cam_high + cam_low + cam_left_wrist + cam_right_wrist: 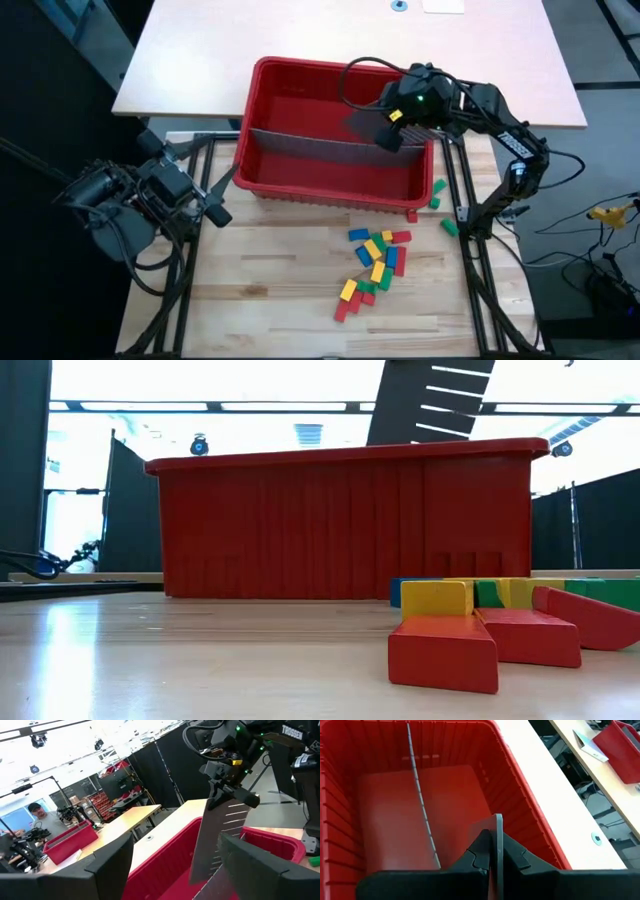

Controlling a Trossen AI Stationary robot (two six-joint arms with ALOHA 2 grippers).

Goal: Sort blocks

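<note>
Resting at the table's left edge, the left gripper (215, 200) is spread open and holds nothing. Hanging over the red bin (262, 120), the right gripper (392, 135) pinches a grey divider panel (496, 851) upright. Sorting looks unstarted: the blocks (372, 262) lie scattered on the table in front of the bin.

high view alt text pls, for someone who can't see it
Seen from above, the right gripper holds a grey slotted panel over the red bin, which already has one grey divider running along it. Coloured blocks lie scattered on the wooden table in front of the bin; the left gripper waits beside the bin.
</note>
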